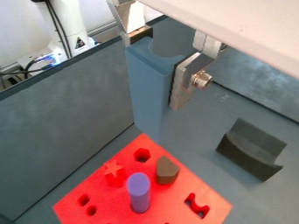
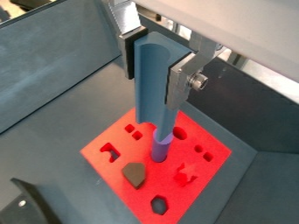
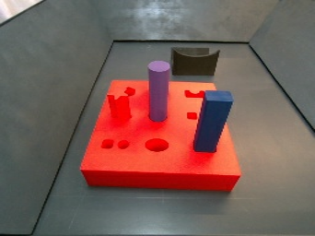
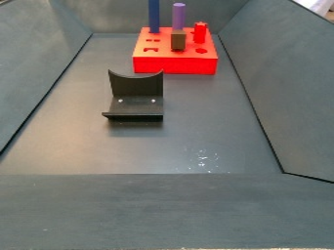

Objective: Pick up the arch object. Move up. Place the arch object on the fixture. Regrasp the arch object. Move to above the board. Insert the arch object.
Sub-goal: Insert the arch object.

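In a wrist view, the gripper point(image 1: 159, 86) clamps the arch point(image 1: 149, 101), its long axis pointing down at the board point(image 1: 98, 198) directly beneath. In a wrist view, the arch point(image 2: 155, 105) hangs above the board point(image 2: 110, 145). Both side views show no gripper and an empty fixture point(image 3: 193, 61).

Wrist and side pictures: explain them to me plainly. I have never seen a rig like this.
This is a robot arm ending in a two-finger pincer. Two cameras ride on its wrist and look down past the fingers; two more stand beside the table. In both wrist views the pincer hangs above the red board, closed on the arch object, a dull blue-grey long block. In a side view the board carries a purple cylinder, a tall blue block and a small red piece; the dark fixture stands on the floor beyond it. The pincer shows in neither side view.
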Robot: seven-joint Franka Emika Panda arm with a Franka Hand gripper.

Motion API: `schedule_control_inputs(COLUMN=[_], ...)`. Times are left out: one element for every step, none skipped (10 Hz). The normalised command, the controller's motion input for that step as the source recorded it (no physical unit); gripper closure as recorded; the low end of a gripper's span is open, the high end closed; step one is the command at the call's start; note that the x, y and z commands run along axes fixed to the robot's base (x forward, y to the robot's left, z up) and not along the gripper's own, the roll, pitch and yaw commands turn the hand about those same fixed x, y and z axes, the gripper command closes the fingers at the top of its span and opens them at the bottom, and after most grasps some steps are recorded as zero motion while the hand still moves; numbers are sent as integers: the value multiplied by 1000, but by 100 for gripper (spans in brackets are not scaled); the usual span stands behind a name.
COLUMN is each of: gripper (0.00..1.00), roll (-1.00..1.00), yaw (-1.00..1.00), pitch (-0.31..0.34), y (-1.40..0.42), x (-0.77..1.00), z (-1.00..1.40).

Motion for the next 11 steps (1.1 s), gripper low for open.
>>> schedule_control_inputs(gripper=[100, 100, 100, 100, 100, 100, 100, 100, 100, 100, 100], roll=[30, -56, -141, -69, -29, -56, -43, -30, -9, 0, 1], yaw=[0, 0, -83, 0, 11, 17, 29, 66, 51, 40, 14], pitch=[1, 0, 0, 19, 0, 10, 14, 31, 4, 0, -26], y=[-14, 0, 0, 143, 254, 280, 303, 334, 229, 154, 63], x=[37, 23, 240, 1000, 1000, 1000, 1000, 1000, 1000, 1000, 920], z=[0, -97, -314, -640, -577, -494, -469, -460, -557, -583, -643])
